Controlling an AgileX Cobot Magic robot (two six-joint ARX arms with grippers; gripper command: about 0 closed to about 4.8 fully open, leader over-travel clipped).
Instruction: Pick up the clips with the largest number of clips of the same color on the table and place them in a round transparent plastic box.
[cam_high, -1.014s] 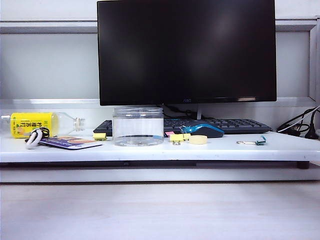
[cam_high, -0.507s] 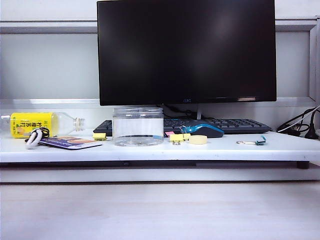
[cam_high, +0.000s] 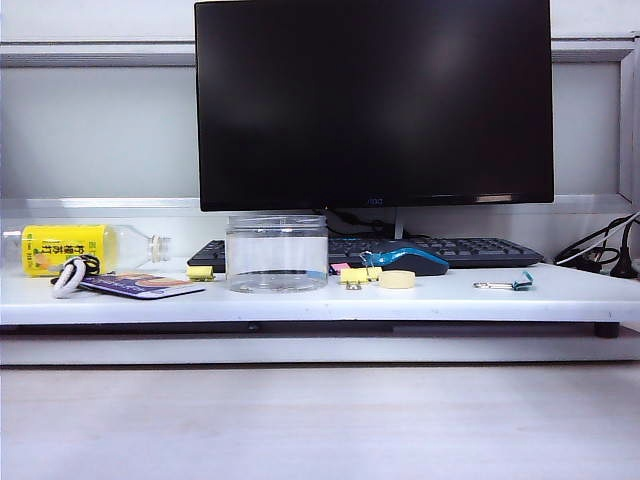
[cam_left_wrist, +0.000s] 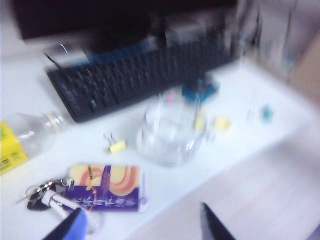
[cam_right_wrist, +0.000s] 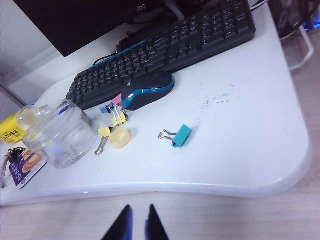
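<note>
Neither arm visible in exterior view; grippers seen only from own wrist cameras.

Left gripper (cam_left_wrist: 142, 227): over near edge of white table (cam_high: 560, 295), left side. Picture motion-blurred, but the two fingertips stand well apart with nothing between them. Part open, empty.

Right gripper (cam_right_wrist: 136, 225): off near edge of table, right of centre. Fingertips nearly together, narrow gap only, nothing gripped.

Round transparent plastic box (cam_high: 276, 252): upright on table, left of centre, in front of keyboard (cam_high: 470, 248) and under black monitor (cam_high: 373, 100). Lidless, looks empty.

Clips, pale yellow:
- one (cam_high: 200, 271) just left of the box, also seen in left wrist view (cam_left_wrist: 117, 145)
- a cluster (cam_high: 358, 274) just right of the box, near end of blue-black mouse (cam_high: 405, 259); right wrist view shows at least two there (cam_right_wrist: 118, 118), one lying nearer the table edge (cam_right_wrist: 103, 132), with a pink and a blue clip close behind

All on the table, none in the box.

Also present:
- round pale-yellow tape roll (cam_high: 396, 279) touching or just beside the cluster
- teal clip (cam_high: 518, 282) alone, well right
- yellow-labelled bottle (cam_high: 70, 248) lying on its side, far left
- card (cam_high: 140, 285) and key ring (cam_high: 68, 276) in front of the bottle
</note>
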